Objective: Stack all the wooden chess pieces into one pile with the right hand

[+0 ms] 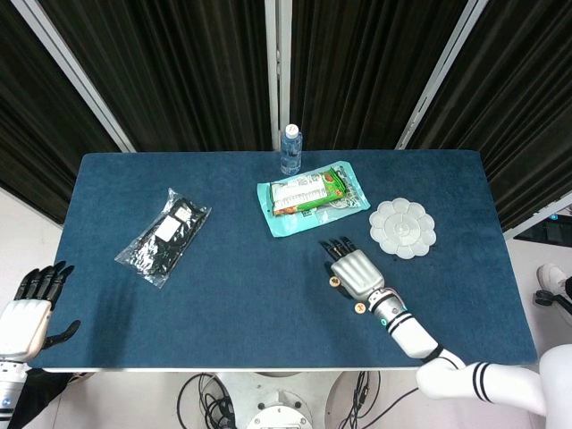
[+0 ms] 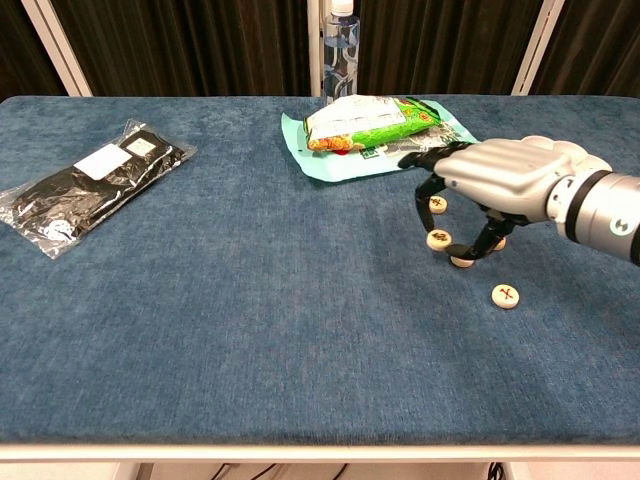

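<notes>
— what's nearest you on the table?

— a lone chess piece (image 2: 507, 296), a flat wooden disc lying face up on the blue table (image 2: 250, 330), red mark on top. being round, it has no long axis i can name. it sits apart from my right hand (image 2: 500, 180).

— and that hand?

— my right hand hangs over the cloth, palm down, fingers curled downward. a second piece (image 2: 439, 240) is pinched at my fingertips (image 2: 424, 212), face up, and another disc (image 2: 462, 260) shows just under my thumb, touching or nearly so; i cannot tell which. one more piece (image 2: 438, 204) lies just beyond, partly behind my fingers.

— your left hand?

— my left hand (image 1: 31, 308) is off the near left corner of the table, fingers apart, holding nothing.

— any containers?

— further back, a white flower-shaped palette dish (image 1: 403, 228) to the right; i see nothing in its wells. a teal tray-like packet (image 2: 330, 150) carries a green snack bag (image 2: 370, 122). to the left lies a clear bag (image 2: 85, 185) with something black inside. at the far edge stands a water bottle (image 1: 290, 149), upright.
</notes>
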